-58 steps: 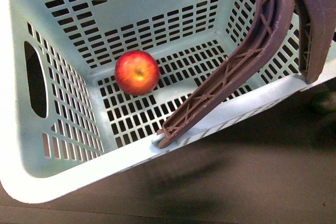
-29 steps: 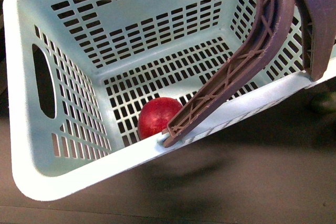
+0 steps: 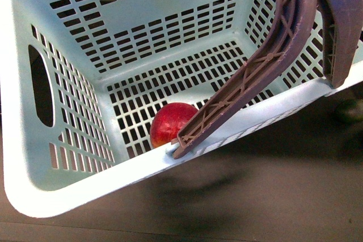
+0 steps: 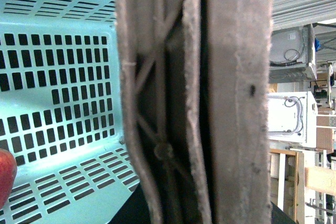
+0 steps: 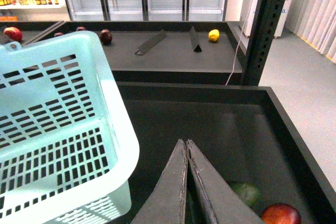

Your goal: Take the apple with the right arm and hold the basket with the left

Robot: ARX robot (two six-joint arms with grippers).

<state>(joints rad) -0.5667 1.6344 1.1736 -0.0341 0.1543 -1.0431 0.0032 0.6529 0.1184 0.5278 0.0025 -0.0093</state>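
The right gripper (image 5: 186, 145) is clenched: its two dark, flat, wedge-shaped fingers meet along one seam with nothing between them. It hangs over a dark worktop (image 5: 220, 129) with raised walls. Two round fruits lie just beside its fingers, one dull green fruit (image 5: 244, 193) and one glossy red-orange fruit (image 5: 281, 214) cut off by the picture's edge.

The left gripper cannot be made out. Its wrist view is filled by the two brownish-purple handles (image 4: 157, 103), shown blurred and very close with cross-braced ribs, so whether it is clamped on them cannot be told.

There is one basket (image 3: 85, 188), of pale mint plastic, with rounded corners, rows of rectangular slots in its walls and floor, and one oval hand hole visible in a side wall. In the front view it sits tilted, with its far end and the tops of both handles running out of frame.

One apple (image 3: 169, 122), red and glossy, lies on the basket floor against the near wall. Its lower part is hidden by the rim, and one side is hidden by the end of the nearer handle. Only a red sliver shows in the left wrist view.

Farther off, a second dark shelf (image 5: 173, 51) holds a yellow fruit (image 5: 213, 35), several dark red ones and two dark divider strips.
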